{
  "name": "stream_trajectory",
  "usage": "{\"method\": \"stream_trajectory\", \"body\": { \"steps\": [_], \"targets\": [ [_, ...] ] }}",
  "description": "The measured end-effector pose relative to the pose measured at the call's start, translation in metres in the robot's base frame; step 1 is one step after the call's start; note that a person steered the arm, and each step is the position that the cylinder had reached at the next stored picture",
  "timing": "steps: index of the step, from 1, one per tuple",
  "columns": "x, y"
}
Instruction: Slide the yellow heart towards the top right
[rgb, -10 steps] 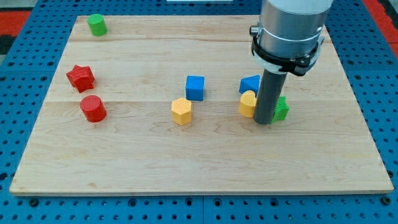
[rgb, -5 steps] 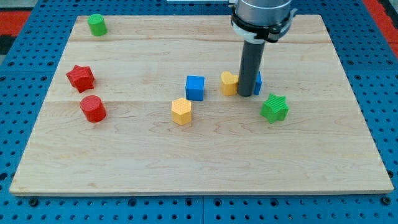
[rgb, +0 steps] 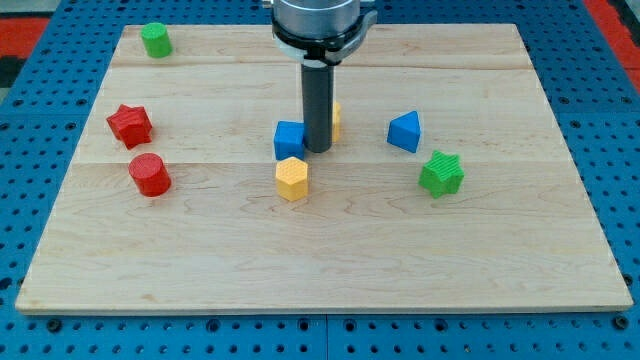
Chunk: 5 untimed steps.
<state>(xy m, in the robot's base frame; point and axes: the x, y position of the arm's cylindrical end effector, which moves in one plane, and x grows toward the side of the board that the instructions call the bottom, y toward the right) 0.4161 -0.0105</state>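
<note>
The yellow heart (rgb: 335, 118) sits near the board's middle, mostly hidden behind my rod; only its right edge shows. My tip (rgb: 318, 150) rests on the board just left of and below the heart, touching or nearly touching it. The blue cube (rgb: 290, 139) is right against the rod's left side. The yellow hexagon block (rgb: 292, 178) lies just below and left of my tip.
A blue triangular block (rgb: 405, 131) and a green star (rgb: 441, 173) lie to the right. A red star (rgb: 130, 124) and a red cylinder (rgb: 150, 174) are at the left. A green cylinder (rgb: 155, 40) stands at the top left corner.
My rod has swept left across the board. The yellow heart moved left and slightly up with it. The blue cube was nudged a little left.
</note>
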Motion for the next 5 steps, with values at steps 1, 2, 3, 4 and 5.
{"method": "stream_trajectory", "body": {
  "steps": [1, 2, 3, 4, 5],
  "targets": [
    [-0.022, -0.001],
    [-0.041, 0.004],
    [-0.054, 0.016],
    [-0.063, 0.048],
    [-0.07, 0.085]
  ]
}}
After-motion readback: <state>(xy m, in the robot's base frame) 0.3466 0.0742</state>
